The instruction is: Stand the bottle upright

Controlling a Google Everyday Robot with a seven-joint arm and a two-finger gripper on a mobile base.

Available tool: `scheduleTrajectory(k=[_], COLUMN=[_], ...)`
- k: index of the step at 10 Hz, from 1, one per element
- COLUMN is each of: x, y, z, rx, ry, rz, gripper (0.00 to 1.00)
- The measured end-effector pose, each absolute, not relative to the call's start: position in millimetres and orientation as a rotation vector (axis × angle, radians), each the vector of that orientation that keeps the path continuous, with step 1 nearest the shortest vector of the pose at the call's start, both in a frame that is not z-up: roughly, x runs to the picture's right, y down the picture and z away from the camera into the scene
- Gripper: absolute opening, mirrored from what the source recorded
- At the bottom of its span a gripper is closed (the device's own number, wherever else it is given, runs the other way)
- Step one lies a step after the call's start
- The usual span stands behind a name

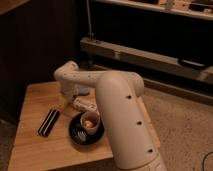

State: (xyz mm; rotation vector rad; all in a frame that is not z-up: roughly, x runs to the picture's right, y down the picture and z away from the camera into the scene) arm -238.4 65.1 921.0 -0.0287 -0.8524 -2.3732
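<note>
The bottle (85,104) lies on its side on the wooden table (35,97), a slim pale shape with a whitish label, just behind the black plate. My white arm reaches across from the right and bends down at the table's back. My gripper (73,99) hangs low over the table at the bottle's left end, partly hidden by the wrist. Its jaws stand open, and nothing shows held between them.
A black flat case (48,122) lies at the left front. A black plate (75,135) holds a pale cup (91,121) right in front of the bottle. A blue-grey lump (83,91) sits just behind the bottle. My arm's big link covers the table's right side.
</note>
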Motion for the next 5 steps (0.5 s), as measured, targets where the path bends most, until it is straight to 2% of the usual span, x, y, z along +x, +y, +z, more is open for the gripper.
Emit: scheduleTrajectory(k=[2,5], x=[-239.8,-240.5], y=[69.1,72.9], z=[923.0,925.5], rx=[-0.04,-0.056], ry=[-0.863,-0.873], rz=[-2.382,-2.391], gripper=[0.6,0.58])
